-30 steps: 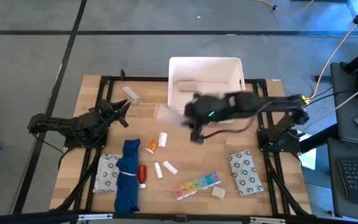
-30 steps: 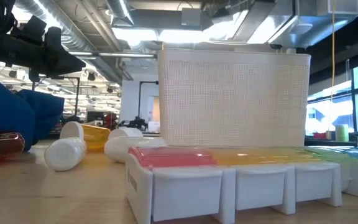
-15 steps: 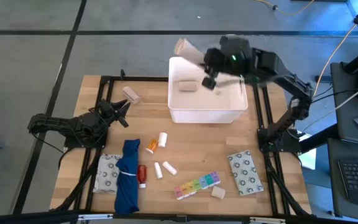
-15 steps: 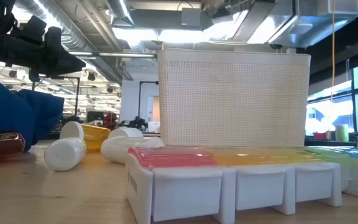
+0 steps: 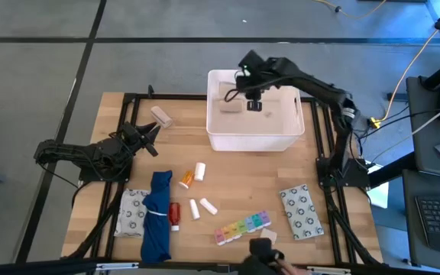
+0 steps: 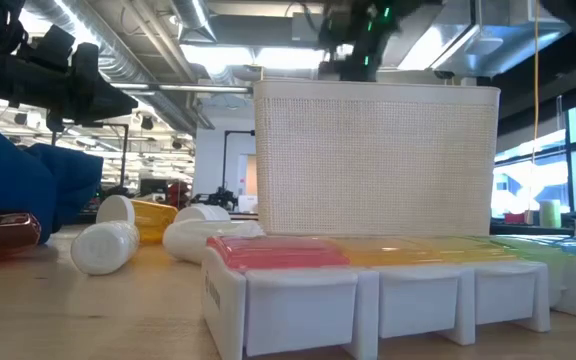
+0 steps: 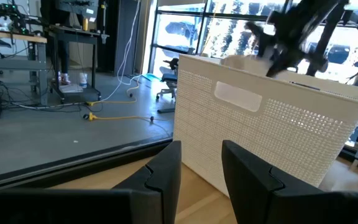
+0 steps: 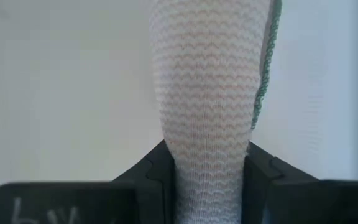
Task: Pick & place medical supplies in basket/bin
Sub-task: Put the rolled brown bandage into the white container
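The right arm reaches from the table's right edge toward the far middle, its right gripper (image 5: 253,98) pointing down, fingers (image 8: 148,174) pinched on a white gauze roll (image 8: 207,93). The left arm stays folded at the left, its left gripper (image 5: 148,137) slightly parted, holding nothing.

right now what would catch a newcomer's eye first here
The right tool hangs over the white bin at the table's far edge, shut on a white gauze roll. Nearer the front, the blue cloth bundle and the rainbow pill organizer stand out in colour among small bottles. The left tool waits open at the table's left side.
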